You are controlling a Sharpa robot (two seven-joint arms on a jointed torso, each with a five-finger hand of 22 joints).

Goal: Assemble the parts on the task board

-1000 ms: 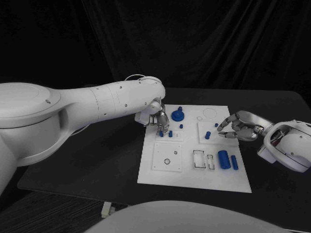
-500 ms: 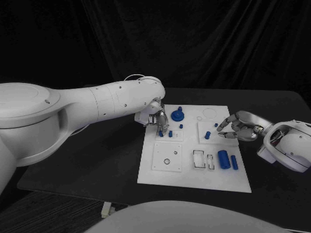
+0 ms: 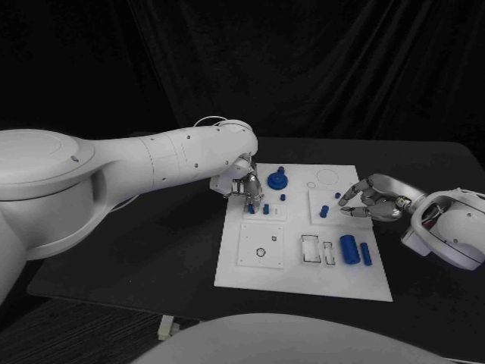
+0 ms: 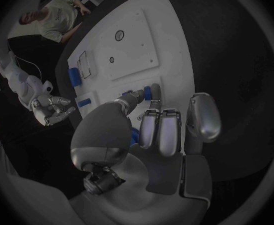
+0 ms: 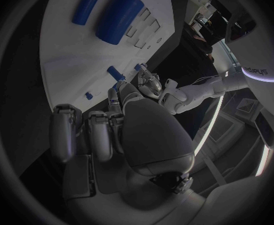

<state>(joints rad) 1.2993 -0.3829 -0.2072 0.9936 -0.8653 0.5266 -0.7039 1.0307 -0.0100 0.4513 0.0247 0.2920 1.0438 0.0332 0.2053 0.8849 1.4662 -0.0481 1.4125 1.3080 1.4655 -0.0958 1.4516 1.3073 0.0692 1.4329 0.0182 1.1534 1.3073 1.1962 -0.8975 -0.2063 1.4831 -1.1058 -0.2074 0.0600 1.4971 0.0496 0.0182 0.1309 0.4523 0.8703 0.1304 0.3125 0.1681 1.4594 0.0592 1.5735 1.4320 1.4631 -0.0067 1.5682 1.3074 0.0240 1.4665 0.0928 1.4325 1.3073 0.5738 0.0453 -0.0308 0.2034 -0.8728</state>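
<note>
Alignment decides this step: your left hand [image 3: 242, 188] pinches a small blue peg [image 3: 250, 207] near the task board [image 3: 304, 282]'s left edge, at its far half. Keep it upright and press straight down. Your right hand [image 3: 371, 199] hovers curled at the board's right edge, holding nothing.

One word can be read in the scene: "sharpa", in small dark letters [image 5: 260, 70], stands on the white shell of the robot's body at the rim of the right wrist view. No other writing, number, brand or sign can be made out on the task board [image 3: 304, 282], on the blue parts [image 3: 350, 249] or on the black table [image 3: 144, 250]; any marks there are too small to read.
</note>
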